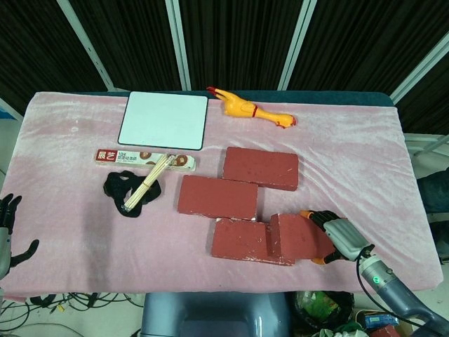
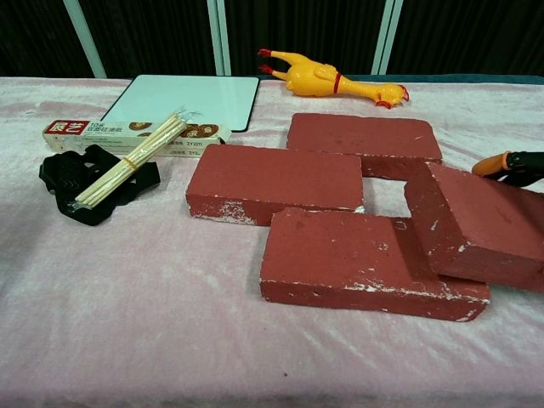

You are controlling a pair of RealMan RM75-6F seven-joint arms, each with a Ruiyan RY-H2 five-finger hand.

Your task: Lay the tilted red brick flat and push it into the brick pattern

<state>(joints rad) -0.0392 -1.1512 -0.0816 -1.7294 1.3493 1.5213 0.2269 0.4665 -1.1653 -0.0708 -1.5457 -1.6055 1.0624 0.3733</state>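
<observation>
The tilted red brick (image 1: 298, 237) (image 2: 480, 225) leans with its left end up on the near flat brick (image 1: 240, 241) (image 2: 348, 255). Two more flat bricks make the pattern: a middle one (image 1: 217, 197) (image 2: 276, 178) and a far one (image 1: 261, 168) (image 2: 365, 144). My right hand (image 1: 338, 237) grips the tilted brick's right end, fingers along its far edge and thumb at its near edge. In the chest view only the right hand's orange-tipped finger (image 2: 501, 165) shows. My left hand (image 1: 7, 226) hangs off the table's left edge, fingers apart, holding nothing.
A white board (image 1: 163, 120), a rubber chicken (image 1: 250, 109), a flat box (image 1: 144, 159) and a bundle of sticks (image 1: 146, 184) on a black object (image 1: 128, 189) lie at the back and left. Pink cloth (image 1: 84, 232) covers the table.
</observation>
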